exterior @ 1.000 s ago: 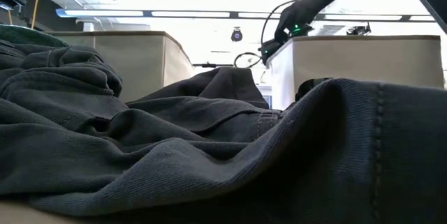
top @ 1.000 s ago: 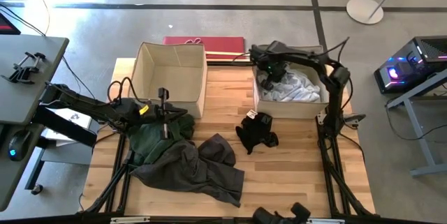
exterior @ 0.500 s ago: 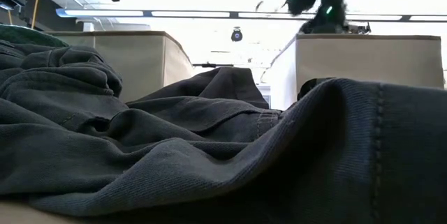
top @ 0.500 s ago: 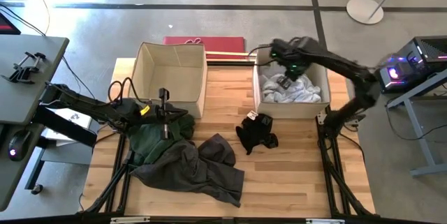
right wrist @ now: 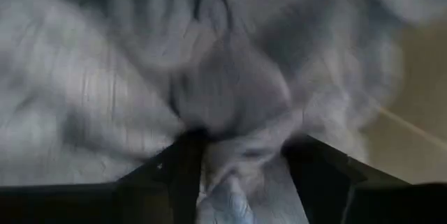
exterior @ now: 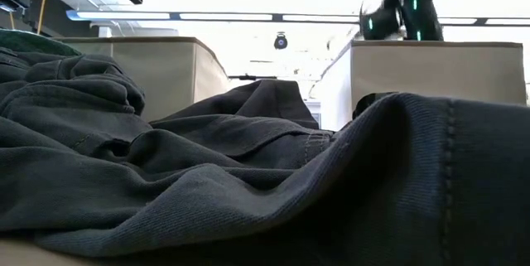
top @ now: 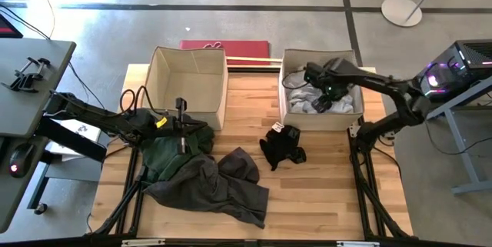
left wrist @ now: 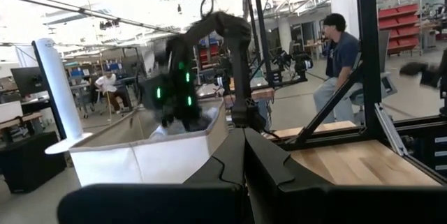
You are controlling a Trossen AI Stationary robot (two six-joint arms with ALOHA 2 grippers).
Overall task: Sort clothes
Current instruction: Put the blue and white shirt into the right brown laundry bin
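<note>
High view: my right end effector [top: 332, 93], inside the right box [top: 282, 108], is part open over light grey clothes [right wrist: 230, 105]. Left end effector [top: 182, 128]: shut, idle.

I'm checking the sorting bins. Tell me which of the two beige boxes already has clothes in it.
The right-hand box, where the right tool reaches in over the white and light grey clothes. The left-hand box shows only bare fabric inside.

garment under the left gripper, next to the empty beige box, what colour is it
Dark green, clearest in the high view.
</note>
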